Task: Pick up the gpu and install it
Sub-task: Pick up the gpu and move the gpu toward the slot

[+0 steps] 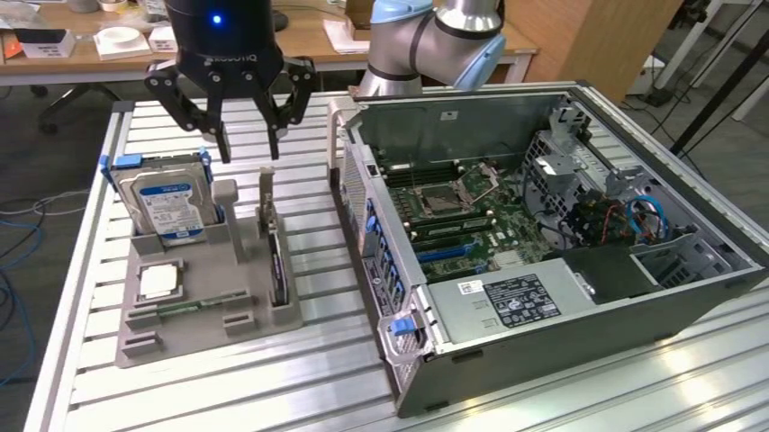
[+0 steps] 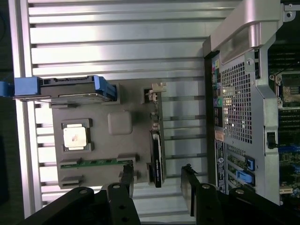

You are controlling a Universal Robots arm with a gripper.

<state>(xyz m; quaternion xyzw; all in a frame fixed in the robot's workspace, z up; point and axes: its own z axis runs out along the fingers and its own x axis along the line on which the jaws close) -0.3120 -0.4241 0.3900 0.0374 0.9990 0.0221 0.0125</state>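
Silver arm (image 1: 423, 49) with pale-blue caps, black jointed fingers (image 1: 221, 128), glowing blue light (image 1: 216, 18).

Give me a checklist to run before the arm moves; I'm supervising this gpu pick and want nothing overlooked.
1. Gripper open and empty: ok, its fingers are spread and hold nothing.
2. Gpu standing on edge in the grey holder, untouched: ok.
3. Gripper lined up with the gpu: cannot tell; it hangs above the holder, apart from the card.
4. Hard drive apart from the gpu: ok, there is a gap between them.
5. Computer case open, with the motherboard exposed: ok.
6. Expansion slot free: cannot tell.
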